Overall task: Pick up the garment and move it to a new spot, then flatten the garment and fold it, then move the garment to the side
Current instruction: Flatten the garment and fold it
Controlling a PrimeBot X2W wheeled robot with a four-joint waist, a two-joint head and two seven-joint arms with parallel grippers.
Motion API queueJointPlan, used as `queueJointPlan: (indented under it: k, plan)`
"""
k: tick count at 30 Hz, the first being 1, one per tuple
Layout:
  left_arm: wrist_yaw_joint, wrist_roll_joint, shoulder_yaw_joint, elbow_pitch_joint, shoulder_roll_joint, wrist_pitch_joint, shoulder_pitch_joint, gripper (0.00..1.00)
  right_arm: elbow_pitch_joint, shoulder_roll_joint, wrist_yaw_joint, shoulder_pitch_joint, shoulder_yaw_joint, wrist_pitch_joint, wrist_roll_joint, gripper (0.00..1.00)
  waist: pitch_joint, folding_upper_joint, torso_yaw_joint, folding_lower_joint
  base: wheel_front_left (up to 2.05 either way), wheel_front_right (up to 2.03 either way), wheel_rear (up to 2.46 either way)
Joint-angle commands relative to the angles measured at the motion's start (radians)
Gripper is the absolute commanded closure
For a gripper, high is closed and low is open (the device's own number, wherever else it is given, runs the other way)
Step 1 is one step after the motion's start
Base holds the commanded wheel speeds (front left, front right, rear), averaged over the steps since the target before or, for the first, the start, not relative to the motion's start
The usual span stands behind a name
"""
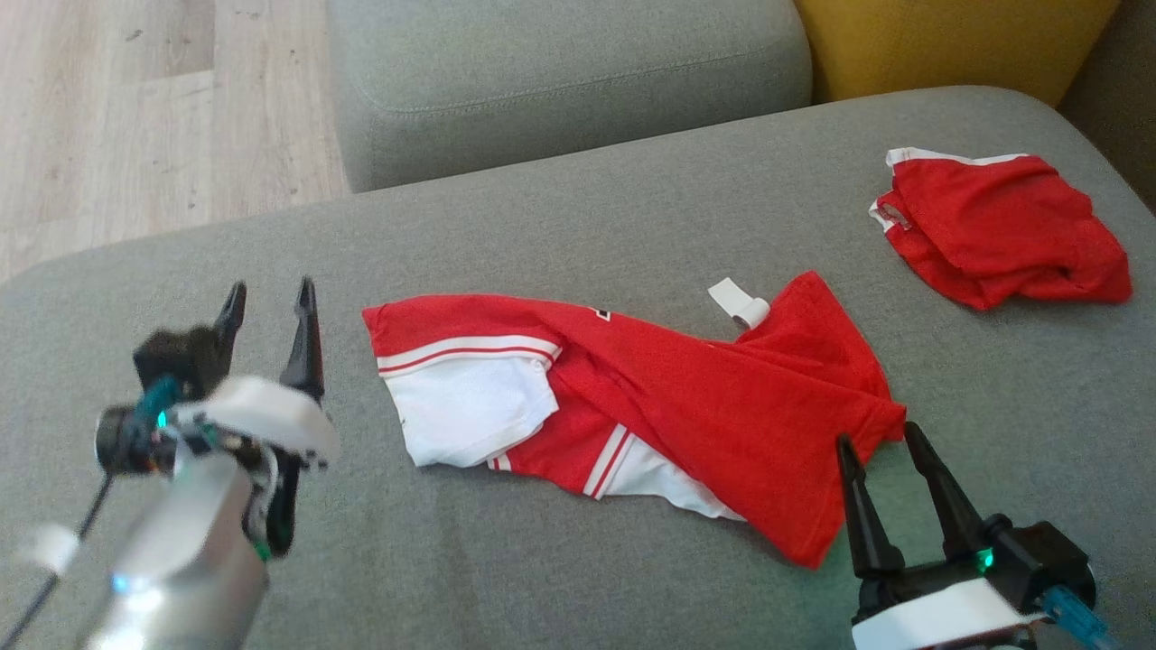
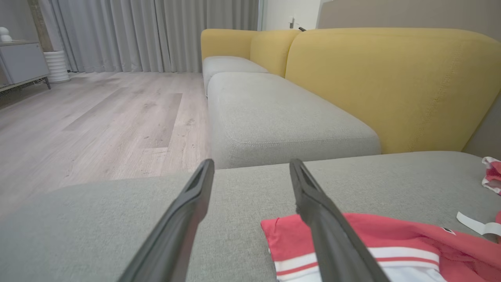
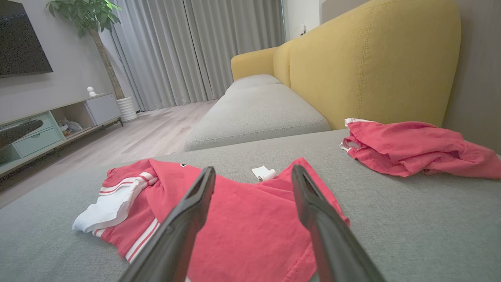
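Mid-seat on the grey sofa cushion (image 1: 560,226): red-and-white garment (image 1: 686,397), rumpled. I log left gripper (image 1: 269,298) wide, empty, just off its left end; right gripper (image 1: 878,440) wide, empty, at its near right corner. Far right corner: second red garment (image 3: 415,150), whole in right wrist view, clipped in left.

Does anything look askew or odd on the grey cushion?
The red and white garment lies crumpled, with diagonal creases and a sleeve folded over. A curled white strip lies at its far edge. A second red garment sits bunched to the right.
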Motion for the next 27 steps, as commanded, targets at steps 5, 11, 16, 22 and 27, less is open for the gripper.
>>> queueJointPlan:
  k: [5, 11, 16, 22, 27]
  plan:
    - [0.022, 0.062, 0.099, -0.174, -0.012, -0.012, 0.164, 0.0, -0.029, 0.001, 0.007, -0.027, 0.008, -0.011, 0.007, 0.0, -0.006, 0.0, 0.001, -0.0001, 0.0, 0.0, 0.0]
    - [0.026, 0.151, 0.027, -0.148, -0.096, -0.012, 0.262, 0.0, -0.032, -0.004, 0.007, -0.041, 0.022, -0.011, 0.008, 0.0, 0.017, 0.0, -0.007, -0.0001, 0.0, 0.0, 0.0]
    - [0.055, 0.173, 0.024, -0.036, -0.148, -0.012, 0.228, 0.0, -0.032, -0.019, 0.007, -0.055, 0.03, -0.011, 0.008, 0.0, 0.043, 0.0, -0.025, -0.0001, 0.0, 0.0, 0.0]
    - [0.105, 0.186, 0.072, 0.073, -0.175, -0.012, 0.185, 0.0, -0.034, -0.033, 0.007, -0.07, 0.029, -0.011, 0.011, 0.0, 0.074, 0.0, -0.049, -0.0001, 0.0, 0.0, 0.0]
    - [0.099, 0.205, 0.079, 0.139, -0.198, -0.012, 0.161, 0.0, -0.035, -0.039, 0.007, -0.08, 0.028, -0.011, 0.013, 0.0, 0.095, 0.0, -0.058, -0.0001, 0.0, 0.0, 0.0]
